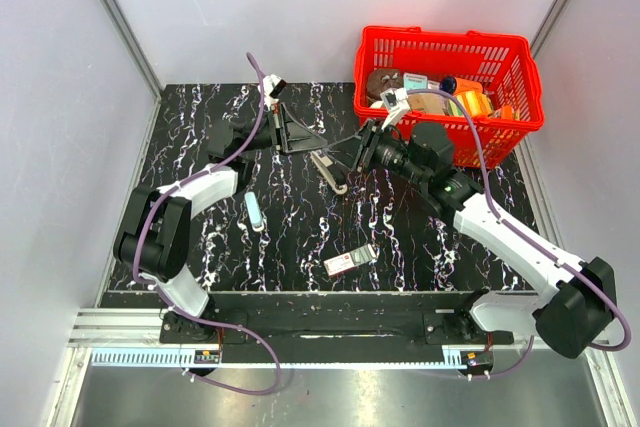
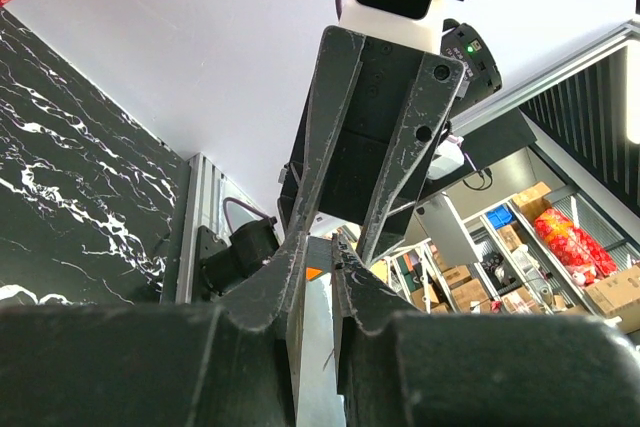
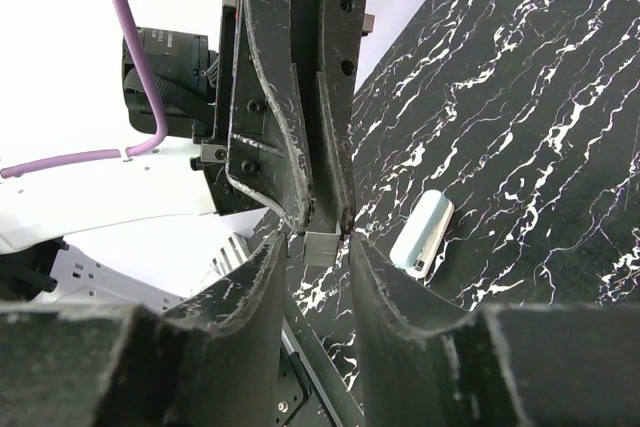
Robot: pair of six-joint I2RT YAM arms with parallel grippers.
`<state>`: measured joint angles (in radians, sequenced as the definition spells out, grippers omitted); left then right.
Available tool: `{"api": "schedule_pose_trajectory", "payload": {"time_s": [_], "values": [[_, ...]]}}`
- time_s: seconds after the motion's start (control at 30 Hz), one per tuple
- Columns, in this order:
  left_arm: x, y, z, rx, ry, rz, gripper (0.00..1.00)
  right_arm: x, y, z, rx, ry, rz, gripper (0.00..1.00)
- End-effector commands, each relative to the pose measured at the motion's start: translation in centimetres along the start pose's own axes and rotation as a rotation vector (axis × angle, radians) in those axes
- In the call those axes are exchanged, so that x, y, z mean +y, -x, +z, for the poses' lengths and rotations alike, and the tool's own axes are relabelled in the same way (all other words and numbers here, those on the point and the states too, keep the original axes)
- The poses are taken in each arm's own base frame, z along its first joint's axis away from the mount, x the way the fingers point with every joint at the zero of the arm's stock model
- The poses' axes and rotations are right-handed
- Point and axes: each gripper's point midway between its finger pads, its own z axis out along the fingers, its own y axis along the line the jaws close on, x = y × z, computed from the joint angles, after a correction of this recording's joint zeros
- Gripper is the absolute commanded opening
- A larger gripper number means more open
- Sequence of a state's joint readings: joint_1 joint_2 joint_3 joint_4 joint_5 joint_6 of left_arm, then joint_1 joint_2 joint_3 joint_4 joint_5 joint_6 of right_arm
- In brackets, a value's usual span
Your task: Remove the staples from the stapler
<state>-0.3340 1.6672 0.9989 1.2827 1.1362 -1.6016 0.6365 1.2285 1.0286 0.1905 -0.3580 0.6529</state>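
Note:
The stapler, slim and silvery with dark parts, hangs above the middle of the table between both grippers. My left gripper is shut on it. In the left wrist view its silvery metal runs up between my left gripper fingers. In the right wrist view a small silvery end of the stapler pokes out from the left gripper's fingers. My right gripper faces the left one tip to tip. Its jaws stand on either side of that silvery end with narrow gaps, open. No loose staples show.
A red basket full of items stands at the back right, just behind the right arm. A pale blue-white tube lies left of centre and shows too as the tube. A pink-and-white box lies near the front.

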Motion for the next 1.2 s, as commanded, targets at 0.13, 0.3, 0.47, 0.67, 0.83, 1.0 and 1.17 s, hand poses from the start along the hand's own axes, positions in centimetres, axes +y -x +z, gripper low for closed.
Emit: {"api": "schedule_pose_trajectory", "payload": {"time_s": [0.13,0.3,0.47,0.67,0.83,1.0,1.17], "values": [[-4.5,0.1,0.1,-0.02,-0.134,0.277,0.12,2.2,2.3,0.0,-0.049,0.066,-0.043,0.3],[-4.4,0.0,0.0,-0.022,-0.132,0.281,0.12,2.0,2.3,0.0,-0.051,0.059,-0.046,0.21],[-4.3,0.0,0.0,-0.012,-0.122,0.297,0.2,1.7,1.9,0.0,-0.031,0.039,-0.05,0.1],[-3.5,1.4,-1.0,-0.017,-0.047,0.37,0.54,-1.2,-0.9,-2.1,0.084,-0.114,-0.055,0.02],[-1.5,2.6,-2.7,-0.006,0.037,0.409,0.78,-4.1,-5.1,-4.7,0.241,-0.252,-0.034,0.02],[2.9,1.7,-4.4,0.049,0.223,0.427,0.95,-7.4,-9.5,-7.7,0.397,-0.393,0.002,0.02],[8.4,-1.6,-6.6,0.234,0.52,0.572,0.97,-10.9,-15.0,-10.2,0.542,-0.515,0.076,0.01]]}}
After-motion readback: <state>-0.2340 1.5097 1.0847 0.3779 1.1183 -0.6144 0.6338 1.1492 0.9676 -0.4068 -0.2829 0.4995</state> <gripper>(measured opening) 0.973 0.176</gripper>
